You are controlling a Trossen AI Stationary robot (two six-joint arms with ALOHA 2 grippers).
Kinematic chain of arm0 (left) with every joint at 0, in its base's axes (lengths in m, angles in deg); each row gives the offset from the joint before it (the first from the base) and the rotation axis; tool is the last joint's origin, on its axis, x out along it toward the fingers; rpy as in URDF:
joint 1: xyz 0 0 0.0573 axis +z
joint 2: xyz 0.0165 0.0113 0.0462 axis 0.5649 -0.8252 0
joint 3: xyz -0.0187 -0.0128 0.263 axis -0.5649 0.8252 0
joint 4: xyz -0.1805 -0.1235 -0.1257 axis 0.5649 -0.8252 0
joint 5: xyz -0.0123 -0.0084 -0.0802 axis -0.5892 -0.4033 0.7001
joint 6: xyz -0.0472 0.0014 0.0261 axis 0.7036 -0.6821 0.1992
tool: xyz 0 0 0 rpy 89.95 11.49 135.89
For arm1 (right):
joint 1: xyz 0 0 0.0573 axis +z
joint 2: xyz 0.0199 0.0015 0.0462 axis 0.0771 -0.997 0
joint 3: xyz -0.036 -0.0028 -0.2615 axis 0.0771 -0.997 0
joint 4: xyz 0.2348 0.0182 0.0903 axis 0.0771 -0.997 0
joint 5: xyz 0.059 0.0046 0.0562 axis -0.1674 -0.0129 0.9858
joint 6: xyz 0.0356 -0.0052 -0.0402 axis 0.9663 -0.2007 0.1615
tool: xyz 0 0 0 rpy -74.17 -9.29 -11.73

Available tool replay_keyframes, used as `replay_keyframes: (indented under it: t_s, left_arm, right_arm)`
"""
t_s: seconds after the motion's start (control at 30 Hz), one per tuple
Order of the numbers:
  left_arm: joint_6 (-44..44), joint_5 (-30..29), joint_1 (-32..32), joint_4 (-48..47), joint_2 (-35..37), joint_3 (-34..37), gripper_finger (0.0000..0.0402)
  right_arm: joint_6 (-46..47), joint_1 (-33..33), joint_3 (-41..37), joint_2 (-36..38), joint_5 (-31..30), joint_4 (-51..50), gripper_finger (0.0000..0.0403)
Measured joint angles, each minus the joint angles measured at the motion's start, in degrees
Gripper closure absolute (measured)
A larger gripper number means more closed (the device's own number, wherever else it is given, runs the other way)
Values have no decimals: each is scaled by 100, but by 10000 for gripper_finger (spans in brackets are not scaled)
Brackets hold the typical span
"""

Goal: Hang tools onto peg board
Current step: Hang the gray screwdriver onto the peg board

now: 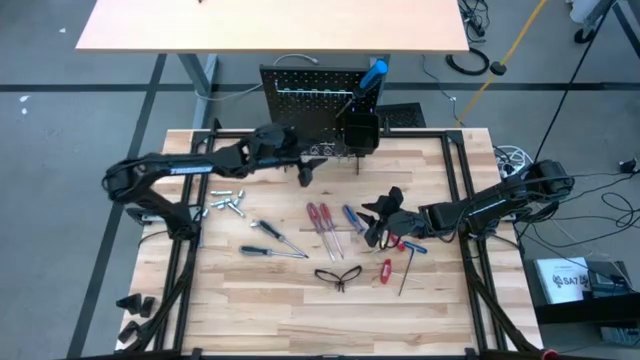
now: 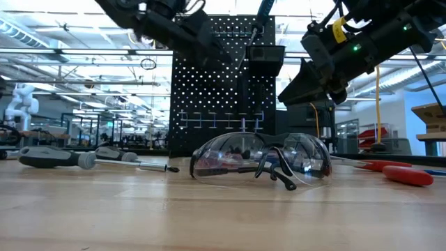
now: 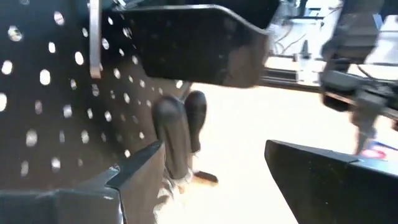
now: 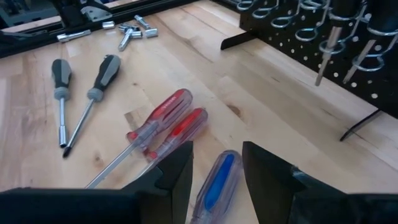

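The black peg board (image 1: 305, 95) stands upright at the table's far edge, with pale hooks and a square black bin (image 1: 360, 132) beside a blue-handled tool (image 1: 375, 72). My left gripper (image 1: 305, 172) is open close in front of the board, left of the bin (image 3: 193, 43). Black tool handles hang at the board beyond its fingers. My right gripper (image 1: 378, 218) is open above the table. Its fingers stand over either side of a blue-handled screwdriver (image 4: 216, 182) that lies flat on the table. My left gripper is open around nothing. The black handles are lower than its fingers, clear of them.
On the table lie two red-handled screwdrivers (image 4: 165, 118), two black-handled drivers (image 4: 81, 81), silver pieces (image 1: 225, 200), black-framed glasses (image 1: 338, 273) and red-handled hex keys (image 1: 388, 268). Tool shafts (image 4: 323, 56) hang in the board's hooks.
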Motion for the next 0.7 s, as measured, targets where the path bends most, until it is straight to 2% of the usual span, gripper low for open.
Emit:
replay_keyframes:
  t_s: [0.17,0.27,0.43,0.57,0.7]
  left_arm:
    - [571,50,-427,245,840,1072,118]
    - [1061,-9,-859,736,1350,1856,118]
    - [1478,-686,-1714,2081,1972,3091,118]
    - [1484,-1199,-2125,3240,2079,3748,118]
    - [1392,-1310,-2186,3535,2078,3946,118]
  right_arm:
    - [78,21,0,0,135,-66,273]
    - [179,21,0,0,141,-89,273]
    - [341,21,0,0,138,-81,273]
    - [365,21,0,0,133,-64,273]
    - [374,21,0,0,221,-114,273]
